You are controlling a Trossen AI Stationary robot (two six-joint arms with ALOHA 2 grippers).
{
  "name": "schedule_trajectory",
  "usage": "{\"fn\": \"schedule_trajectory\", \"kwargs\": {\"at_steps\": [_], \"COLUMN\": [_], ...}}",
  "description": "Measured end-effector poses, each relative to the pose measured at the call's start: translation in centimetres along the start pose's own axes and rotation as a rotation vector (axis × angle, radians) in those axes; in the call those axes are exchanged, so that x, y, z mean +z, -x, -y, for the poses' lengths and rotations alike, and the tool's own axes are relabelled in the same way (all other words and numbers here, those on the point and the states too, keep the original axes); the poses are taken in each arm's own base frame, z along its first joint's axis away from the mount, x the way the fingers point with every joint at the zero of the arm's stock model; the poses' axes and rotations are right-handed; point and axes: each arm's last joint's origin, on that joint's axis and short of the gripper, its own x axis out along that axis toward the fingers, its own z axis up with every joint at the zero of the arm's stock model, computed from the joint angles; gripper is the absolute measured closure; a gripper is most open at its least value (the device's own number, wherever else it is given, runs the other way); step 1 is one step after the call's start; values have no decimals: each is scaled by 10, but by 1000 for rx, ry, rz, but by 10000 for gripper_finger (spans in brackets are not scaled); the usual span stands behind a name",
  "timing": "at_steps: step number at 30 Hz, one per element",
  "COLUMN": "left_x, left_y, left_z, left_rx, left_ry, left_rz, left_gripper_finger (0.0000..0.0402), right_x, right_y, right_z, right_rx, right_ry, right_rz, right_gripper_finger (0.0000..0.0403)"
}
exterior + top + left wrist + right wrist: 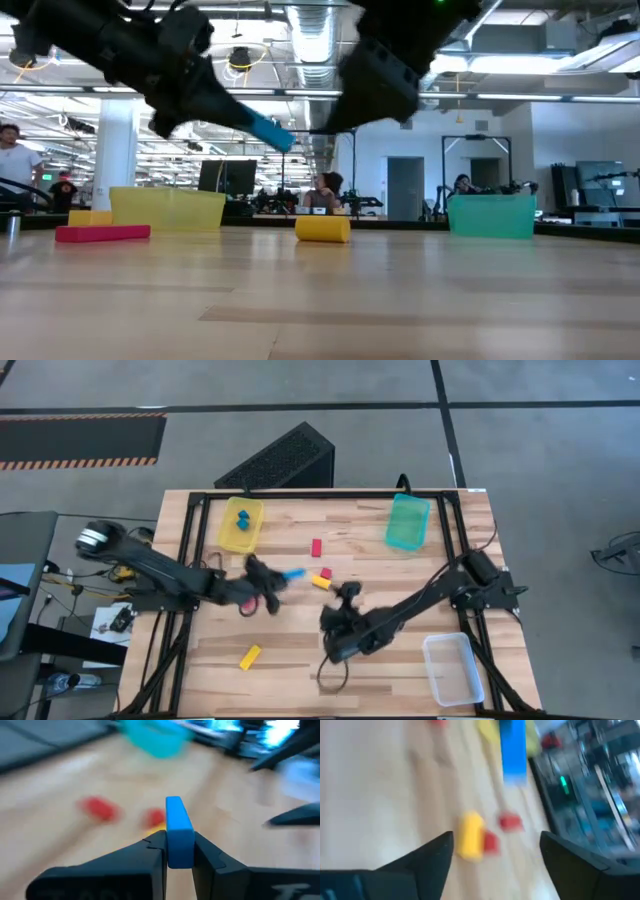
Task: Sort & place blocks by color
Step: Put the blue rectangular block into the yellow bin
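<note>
The left gripper (179, 851) clamps its jaws on a blue block (178, 830) above the bench (400, 660); the right gripper (496, 851) hangs nearby, jaws spread and empty.

Blue bar (178, 832) between dark fingers (150, 855). Near it on the pale wood worktop (380, 660): red block (316, 547), yellow block (250, 656). Trays: yellow (228, 538), teal (407, 540), clear (470, 685).

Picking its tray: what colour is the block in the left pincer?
Blue, clearest in the left wrist view.
</note>
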Motion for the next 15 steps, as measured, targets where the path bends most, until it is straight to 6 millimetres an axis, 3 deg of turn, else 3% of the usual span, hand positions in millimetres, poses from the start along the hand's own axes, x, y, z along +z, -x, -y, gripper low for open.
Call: {"fn": "schedule_trajectory", "kwargs": {"at_steps": [4, 8, 15], "left_x": [19, 17, -3], "left_y": [34, 56, 56], "left_z": [-33, -68, -100], "left_rx": [228, 441, 616], "left_ry": [-20, 73, 177], "left_rz": [60, 51, -5], "left_gripper_finger": [371, 370, 364], "right_x": [-13, -31, -75], "right_y": [-7, -20, -66], "right_z": [31, 51, 65], "right_rx": [-55, -66, 119], "right_ry": [-67, -150, -262], "right_rz": [-75, -78, -66], "right_gripper_finger": [71, 83, 97]}}
